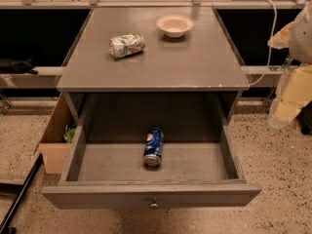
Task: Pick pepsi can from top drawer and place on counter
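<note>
The pepsi can point(153, 147) is blue with a round logo and silver ends. It lies on its side on the floor of the open top drawer point(151, 195), about midway across. The drawer is pulled fully out, with its knob point(154, 204) at the front. The counter point(195, 65) above it is a flat grey tabletop. My gripper point(285, 35) is at the right edge of the view with the pale arm point(297, 89). It is beside the counter's right side, well above and to the right of the can, and holds nothing I can see.
A dented green-and-white can point(126, 45) lies on its side on the counter's left. A pale bowl point(174, 25) stands at the counter's back. A tan cardboard box point(56, 140) sits on the floor left of the drawer. A black pole point(19, 199) crosses the floor at lower left.
</note>
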`<state>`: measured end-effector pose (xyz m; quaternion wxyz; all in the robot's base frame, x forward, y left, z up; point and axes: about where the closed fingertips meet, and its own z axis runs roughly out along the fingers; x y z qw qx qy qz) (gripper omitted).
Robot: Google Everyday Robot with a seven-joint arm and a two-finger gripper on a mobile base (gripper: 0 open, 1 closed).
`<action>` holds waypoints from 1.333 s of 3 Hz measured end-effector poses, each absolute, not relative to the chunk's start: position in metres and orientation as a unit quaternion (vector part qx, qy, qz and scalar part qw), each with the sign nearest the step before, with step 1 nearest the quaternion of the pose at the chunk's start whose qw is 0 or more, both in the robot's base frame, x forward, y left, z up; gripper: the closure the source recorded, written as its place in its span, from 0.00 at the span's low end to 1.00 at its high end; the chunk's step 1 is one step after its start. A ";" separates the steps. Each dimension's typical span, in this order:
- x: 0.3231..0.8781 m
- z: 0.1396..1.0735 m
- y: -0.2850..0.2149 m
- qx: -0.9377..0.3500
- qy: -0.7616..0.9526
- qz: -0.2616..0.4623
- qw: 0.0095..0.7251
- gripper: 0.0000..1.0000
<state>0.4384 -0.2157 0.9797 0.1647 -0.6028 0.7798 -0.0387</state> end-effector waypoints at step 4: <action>0.442 1.011 -0.188 -0.696 0.692 -0.110 0.159 0.00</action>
